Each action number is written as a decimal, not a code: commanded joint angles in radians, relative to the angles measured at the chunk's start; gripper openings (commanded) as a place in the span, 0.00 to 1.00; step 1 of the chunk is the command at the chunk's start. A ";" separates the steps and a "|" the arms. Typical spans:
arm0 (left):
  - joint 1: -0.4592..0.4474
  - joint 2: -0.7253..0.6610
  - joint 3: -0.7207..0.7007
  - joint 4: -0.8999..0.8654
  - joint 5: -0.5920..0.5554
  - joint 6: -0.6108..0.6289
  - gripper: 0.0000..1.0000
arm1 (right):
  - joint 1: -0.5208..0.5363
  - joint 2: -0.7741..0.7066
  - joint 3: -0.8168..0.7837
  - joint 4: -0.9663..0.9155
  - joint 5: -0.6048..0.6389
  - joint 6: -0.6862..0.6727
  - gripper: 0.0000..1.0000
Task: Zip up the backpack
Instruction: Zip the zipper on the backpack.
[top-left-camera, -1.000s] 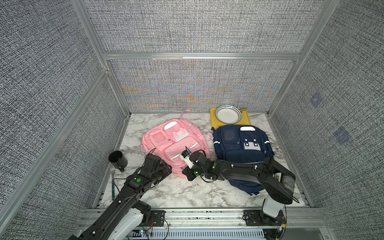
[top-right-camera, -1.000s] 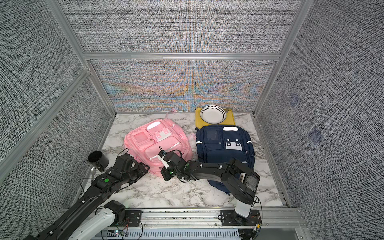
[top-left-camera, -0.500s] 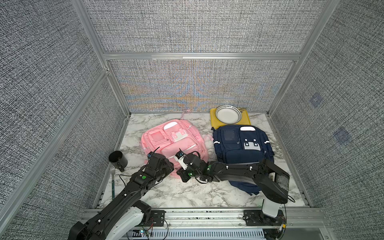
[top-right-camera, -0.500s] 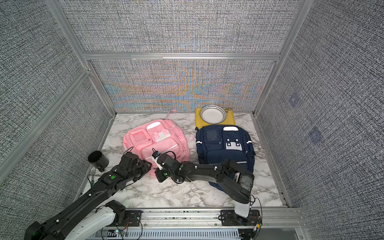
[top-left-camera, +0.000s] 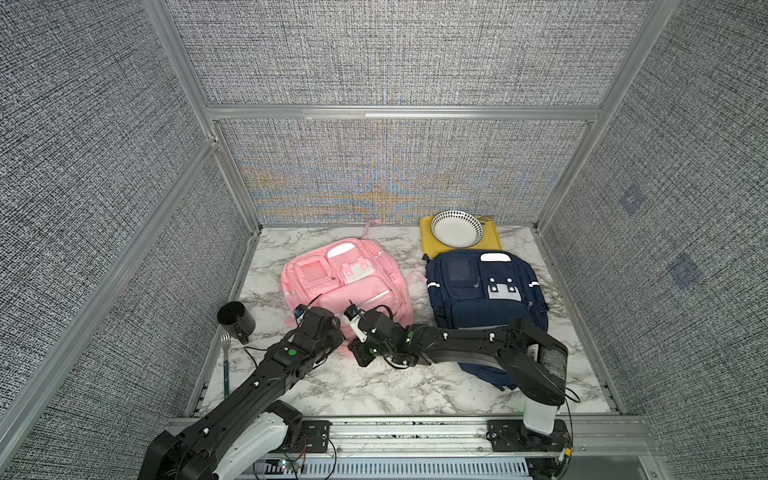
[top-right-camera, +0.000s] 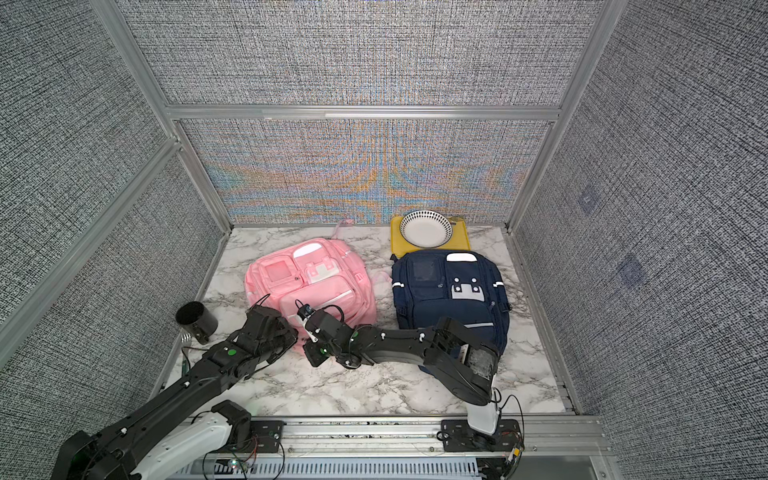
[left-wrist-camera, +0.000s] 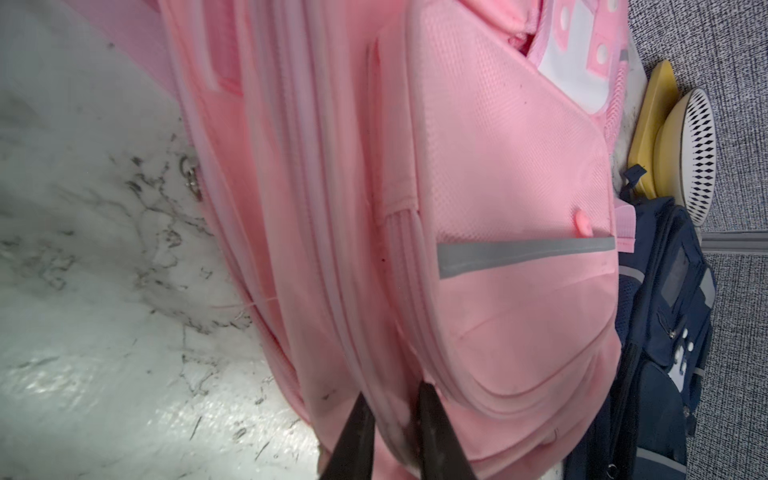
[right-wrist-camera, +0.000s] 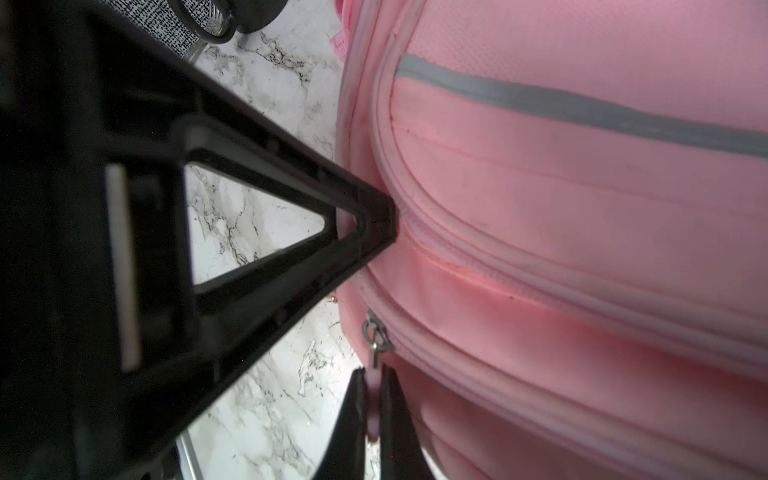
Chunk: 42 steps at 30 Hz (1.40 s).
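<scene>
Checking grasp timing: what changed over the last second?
The left pincer closed onto the pink backpack at its near-edge seam. The right pincer, shut on the zipper pull throughout, shifted slightly toward the robot's left. The navy backpack, bowl and black mug are unmoved.

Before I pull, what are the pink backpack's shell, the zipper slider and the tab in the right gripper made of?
Pink backpack: likely woven synthetic fabric, matte, with a fine grid weave. Zipper slider: metal, judging by its silvery glint. Pull tab, pinched in the right gripper: smooth pink rubber or plastic; which one is unclear.
</scene>
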 joint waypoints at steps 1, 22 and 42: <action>0.006 -0.003 -0.008 -0.023 -0.084 0.018 0.15 | 0.005 0.004 -0.001 0.002 0.001 0.005 0.00; 0.167 0.013 -0.048 -0.008 -0.008 0.103 0.00 | 0.007 -0.068 -0.141 -0.006 0.018 -0.002 0.00; 0.277 0.033 -0.005 -0.053 0.006 0.198 0.00 | -0.059 -0.186 -0.266 -0.017 0.067 -0.005 0.00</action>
